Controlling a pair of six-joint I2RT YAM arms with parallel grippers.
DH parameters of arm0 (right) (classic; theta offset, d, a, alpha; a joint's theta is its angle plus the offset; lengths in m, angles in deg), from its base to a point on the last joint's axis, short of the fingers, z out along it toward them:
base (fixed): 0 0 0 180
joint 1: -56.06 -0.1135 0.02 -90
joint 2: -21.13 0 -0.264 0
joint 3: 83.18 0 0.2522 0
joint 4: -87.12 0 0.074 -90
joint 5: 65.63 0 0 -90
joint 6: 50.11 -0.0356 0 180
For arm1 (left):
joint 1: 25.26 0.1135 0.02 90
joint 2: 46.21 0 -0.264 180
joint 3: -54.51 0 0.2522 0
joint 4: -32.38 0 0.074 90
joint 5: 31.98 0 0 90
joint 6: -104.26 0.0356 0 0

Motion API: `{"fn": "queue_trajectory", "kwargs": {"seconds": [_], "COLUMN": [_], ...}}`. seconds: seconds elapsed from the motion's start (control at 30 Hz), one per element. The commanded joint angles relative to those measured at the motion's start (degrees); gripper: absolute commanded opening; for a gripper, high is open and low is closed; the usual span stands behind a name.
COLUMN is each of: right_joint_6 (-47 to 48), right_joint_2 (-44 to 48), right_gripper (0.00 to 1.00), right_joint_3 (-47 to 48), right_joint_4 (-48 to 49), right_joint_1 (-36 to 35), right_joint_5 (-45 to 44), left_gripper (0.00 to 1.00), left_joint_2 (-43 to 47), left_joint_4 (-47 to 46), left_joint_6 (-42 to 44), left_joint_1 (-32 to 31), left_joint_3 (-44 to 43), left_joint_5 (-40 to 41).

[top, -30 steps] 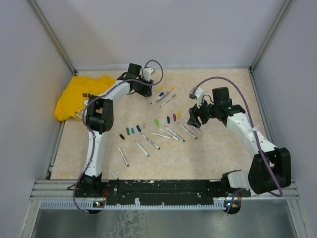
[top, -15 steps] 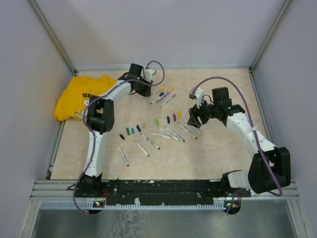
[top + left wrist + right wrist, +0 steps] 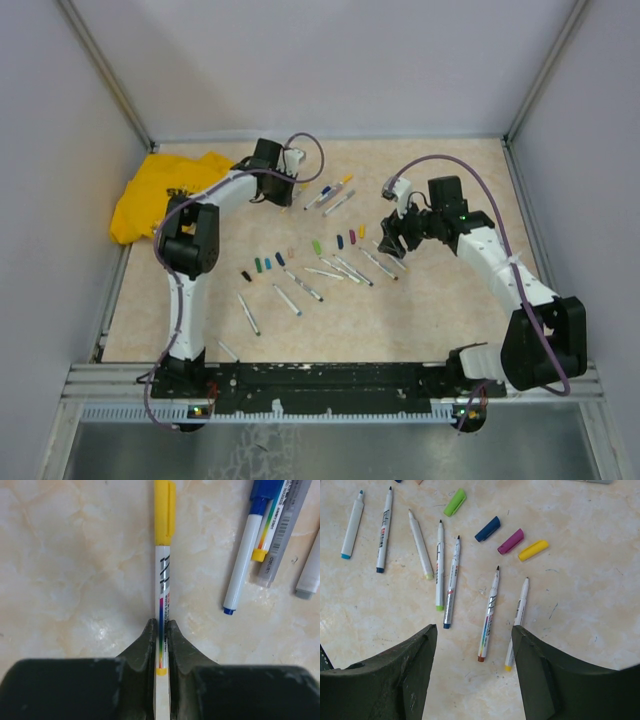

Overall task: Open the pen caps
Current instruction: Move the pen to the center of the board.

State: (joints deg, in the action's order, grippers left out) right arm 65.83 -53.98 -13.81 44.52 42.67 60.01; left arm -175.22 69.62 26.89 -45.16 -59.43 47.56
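Observation:
My left gripper (image 3: 160,626) is shut on the white barrel of a pen (image 3: 161,587) that still wears its yellow cap (image 3: 164,512), pointing away from the fingers. In the top view this gripper (image 3: 284,192) sits at the back of the table, left of the capped pens (image 3: 330,195). My right gripper (image 3: 472,630) hangs open over several uncapped pens (image 3: 488,615), holding nothing. Loose pen caps lie beyond them: green (image 3: 455,502), blue (image 3: 487,529), magenta (image 3: 510,541) and yellow (image 3: 533,550). More loose caps (image 3: 262,265) lie in a row mid-table.
A pen with a blue cap (image 3: 267,490) and a grey pen (image 3: 280,527) lie just right of the held one. A crumpled yellow shirt (image 3: 160,195) sits at the back left corner. Bare pens (image 3: 290,300) are scattered toward the near edge.
My left gripper has closed onto the yellow-capped pen, and the left arm has swung slightly leftward. The right arm has stayed still.

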Motion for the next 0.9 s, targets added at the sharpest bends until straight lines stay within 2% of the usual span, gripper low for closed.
{"fn": "queue_trajectory", "kwargs": {"seconds": [0.0,0.2,0.53,0.7,0.87], "right_joint_6": [0.3,0.3,0.3,0.3,0.4], "right_joint_2": [0.3,0.3,0.1,-0.1,-0.4], "right_gripper": [0.62,0.62,0.62,0.62,0.62], "right_joint_3": [3.2,3.2,3.1,3.1,3.1], "right_joint_4": [1.0,1.0,1.0,0.9,0.8], "right_joint_1": [-0.4,-0.4,-0.4,-0.4,-0.4], "right_joint_5": [0.6,0.7,0.7,0.8,0.7], "left_gripper": [0.10,0.10,0.10,0.14,0.22], "left_joint_2": [4.3,10.3,23.3,25.9,24.4], "left_joint_4": [2.9,0.4,-6.0,-7.0,-6.8], "left_joint_6": [-4.7,-10.9,-17.9,-18.6,-17.8], "left_joint_1": [-0.3,-0.3,-0.3,-0.4,-0.4], "left_joint_3": [4.7,17.1,36.2,39.4,37.6], "left_joint_5": [4.4,8.5,8.2,8.0,7.6]}}
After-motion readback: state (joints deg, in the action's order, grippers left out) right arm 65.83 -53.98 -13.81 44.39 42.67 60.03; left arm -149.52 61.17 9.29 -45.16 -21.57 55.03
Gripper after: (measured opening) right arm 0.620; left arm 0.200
